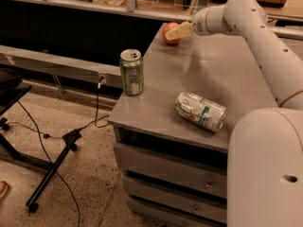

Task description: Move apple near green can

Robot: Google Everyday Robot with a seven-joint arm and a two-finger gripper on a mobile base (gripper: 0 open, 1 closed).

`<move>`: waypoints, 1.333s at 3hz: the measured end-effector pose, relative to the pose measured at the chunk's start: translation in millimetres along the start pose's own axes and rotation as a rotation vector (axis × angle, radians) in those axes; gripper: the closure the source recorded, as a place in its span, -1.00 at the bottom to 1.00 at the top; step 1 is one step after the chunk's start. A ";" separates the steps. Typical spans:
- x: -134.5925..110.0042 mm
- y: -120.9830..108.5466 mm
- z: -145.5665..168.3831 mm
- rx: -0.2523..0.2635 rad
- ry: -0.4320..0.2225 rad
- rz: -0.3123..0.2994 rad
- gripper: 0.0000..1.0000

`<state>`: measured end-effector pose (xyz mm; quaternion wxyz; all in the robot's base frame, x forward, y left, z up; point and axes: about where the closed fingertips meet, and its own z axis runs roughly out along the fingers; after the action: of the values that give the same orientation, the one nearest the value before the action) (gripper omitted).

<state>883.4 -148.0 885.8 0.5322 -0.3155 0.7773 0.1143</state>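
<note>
1. Nearest, at the right edge: the robot's broad pale arm (265, 37), rising from the near right and reaching to the far left over the grey cabinet top (222, 70). Drawer fronts (165, 169) face the viewer below the top.
2. Near right of the top: a white-silver can (201, 111) lies on its side. Its long axis runs left to right, with the right end a little nearer.
3. Near left edge of the top: the green can (131, 72) stands upright. Its long axis is vertical, with the silver top and pull tab facing up. It is well apart from the lying can.
4. Far left corner of the top: the apple (169, 40), well apart from the green can. It is round, and which way its stem points cannot be told.
5. Same corner: the gripper (179, 31) is at the apple, overlapping its upper right side. Whether it is spread or pinching the fruit cannot be told.
</note>
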 end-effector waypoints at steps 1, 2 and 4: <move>3.9 8.1 5.3 -0.034 0.008 -0.018 -1.00; 6.7 22.5 11.4 -0.088 0.021 -0.036 -1.00; 9.9 49.4 21.6 -0.182 0.045 -0.075 -0.25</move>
<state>867.2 -102.3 860.3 0.4876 -0.3939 0.7631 0.1575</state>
